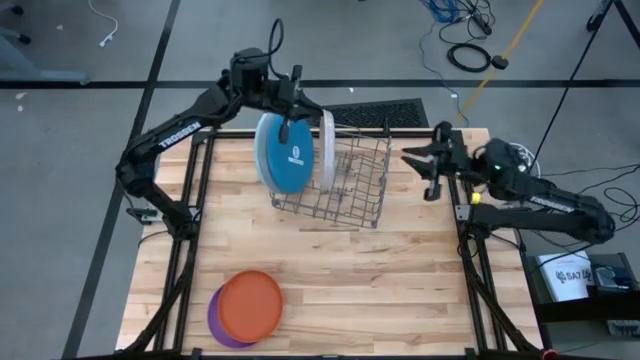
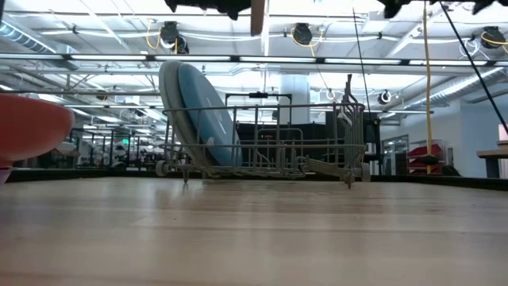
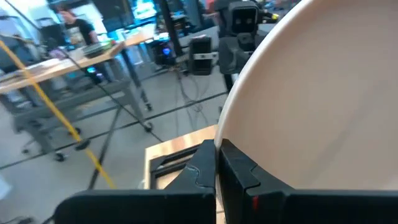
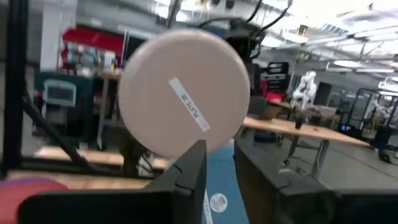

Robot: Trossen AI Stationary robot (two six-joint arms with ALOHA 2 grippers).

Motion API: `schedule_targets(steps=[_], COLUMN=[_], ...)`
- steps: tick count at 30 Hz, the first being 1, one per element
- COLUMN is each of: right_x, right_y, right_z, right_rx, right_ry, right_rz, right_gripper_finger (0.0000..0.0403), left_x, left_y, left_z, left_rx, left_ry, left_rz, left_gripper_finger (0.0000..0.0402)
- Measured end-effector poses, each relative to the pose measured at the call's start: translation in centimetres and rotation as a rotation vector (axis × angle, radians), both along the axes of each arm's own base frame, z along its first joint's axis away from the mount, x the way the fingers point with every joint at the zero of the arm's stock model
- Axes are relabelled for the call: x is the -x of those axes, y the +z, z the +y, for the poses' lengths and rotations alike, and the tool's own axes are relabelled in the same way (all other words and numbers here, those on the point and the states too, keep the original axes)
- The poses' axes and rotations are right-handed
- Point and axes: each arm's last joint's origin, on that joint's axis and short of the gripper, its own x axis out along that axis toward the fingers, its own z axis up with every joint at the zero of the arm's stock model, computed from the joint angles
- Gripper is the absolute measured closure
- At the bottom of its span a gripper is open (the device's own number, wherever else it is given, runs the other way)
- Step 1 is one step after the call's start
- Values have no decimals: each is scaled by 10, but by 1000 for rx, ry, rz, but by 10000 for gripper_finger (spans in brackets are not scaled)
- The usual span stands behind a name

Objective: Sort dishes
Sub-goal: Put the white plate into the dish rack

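Note:
My left gripper (image 1: 305,105) is shut on an off-white plate (image 1: 327,150), held on edge above the grey wire rack (image 1: 345,190). The right wrist view shows that plate's labelled face (image 4: 186,93); in the low view only its lower edge (image 2: 258,16) shows. A darker blue plate (image 1: 290,155) and a lighter one behind it (image 2: 168,99) stand on edge in the rack's left end. An orange plate (image 1: 250,303) lies on a purple one (image 1: 218,320) near the table's near left corner. My right gripper (image 1: 422,168) is moving and opening, right of the rack. My left gripper pinches the off-white plate's rim (image 3: 231,134) between its two fingers (image 3: 239,174), which lie one on each face. The plate is lifted clear above the rack and stands on edge.
The rack's right half (image 1: 365,170) holds no plates. Bare wooden table (image 1: 380,290) lies between the rack and the near edge. Black frame rails (image 1: 470,260) run along the table's sides. Beyond the far edge are cables and a floor grille (image 1: 385,110).

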Motion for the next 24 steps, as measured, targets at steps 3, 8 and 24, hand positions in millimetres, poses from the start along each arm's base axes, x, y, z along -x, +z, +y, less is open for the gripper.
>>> schedule_targets(steps=[3,8,24], right_x=[-15,-37,-94], right_y=[5,13,43], right_z=[-6,-12,-13], right_rx=[20,134,295], right_ry=[-11,26,-27], right_rz=[45,101,211], right_gripper_finger=[301,265,208], left_x=[-5,-16,-33], left_y=[-9,-27,-69], left_z=[11,29,73], left_rx=[42,157,604], left_ry=[-66,-126,99], left_rz=[-3,7,113], left_gripper_finger=[401,401,401])
